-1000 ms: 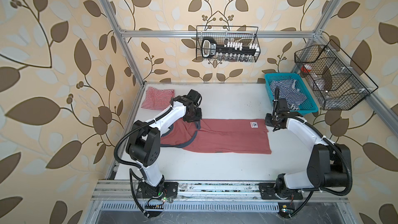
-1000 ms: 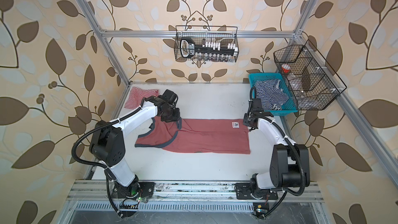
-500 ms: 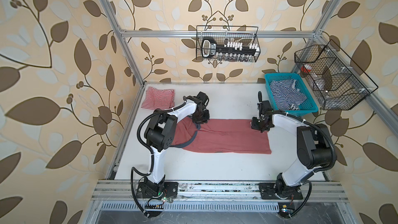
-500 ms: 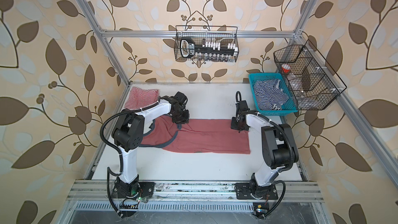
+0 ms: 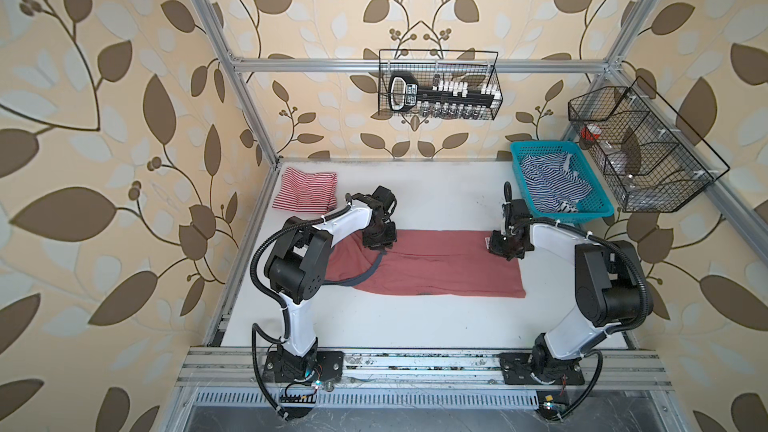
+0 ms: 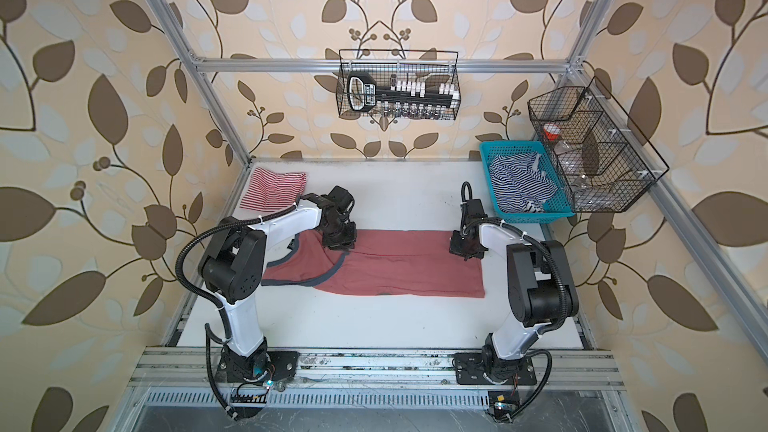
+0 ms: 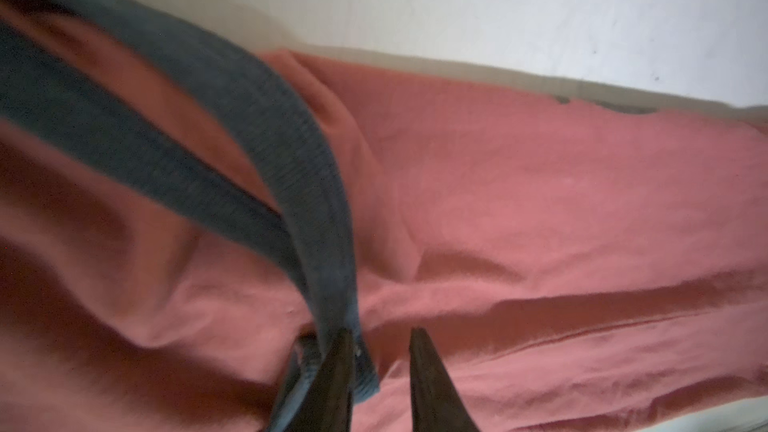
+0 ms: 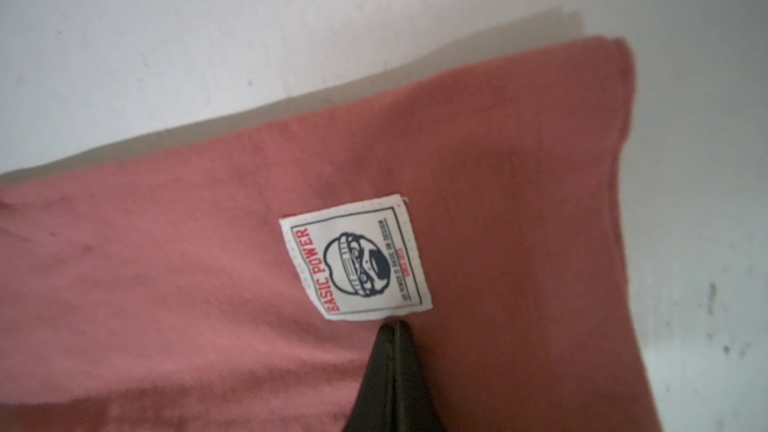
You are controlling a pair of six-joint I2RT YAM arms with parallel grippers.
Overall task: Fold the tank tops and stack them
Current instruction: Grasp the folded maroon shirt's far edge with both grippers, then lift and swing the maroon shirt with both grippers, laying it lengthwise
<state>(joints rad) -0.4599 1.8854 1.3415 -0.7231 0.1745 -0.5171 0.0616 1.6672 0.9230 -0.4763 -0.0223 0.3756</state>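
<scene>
The dusty red tank top point(image 5: 436, 268) point(image 6: 407, 268) lies spread lengthwise across the middle of the white table. Its navy trim point(image 7: 257, 118) loops at the left end. My left gripper point(image 5: 379, 243) point(image 6: 338, 245) point(image 7: 376, 332) sits on the far edge near that end, jaws narrowed on the trim and bunched cloth. My right gripper point(image 5: 500, 245) point(image 6: 461, 245) point(image 8: 395, 324) is shut, its tips pressed on the cloth beside the white label point(image 8: 355, 257). Whether cloth is pinched there I cannot tell. The red-and-white striped tank top point(image 5: 305, 191) point(image 6: 274, 191) lies folded at the far left corner.
A teal basket point(image 5: 598, 211) holding navy-and-white striped cloth point(image 5: 548, 184) stands at the far right. Wire baskets hang on the back wall point(image 5: 438, 85) and the right frame point(image 5: 640, 151). Bare table point(image 5: 415, 326) lies between the red top and the front rail.
Both grippers came inward along the red top's far edge and lowered onto it. The right jaws closed fully; the left jaws narrowed.
</scene>
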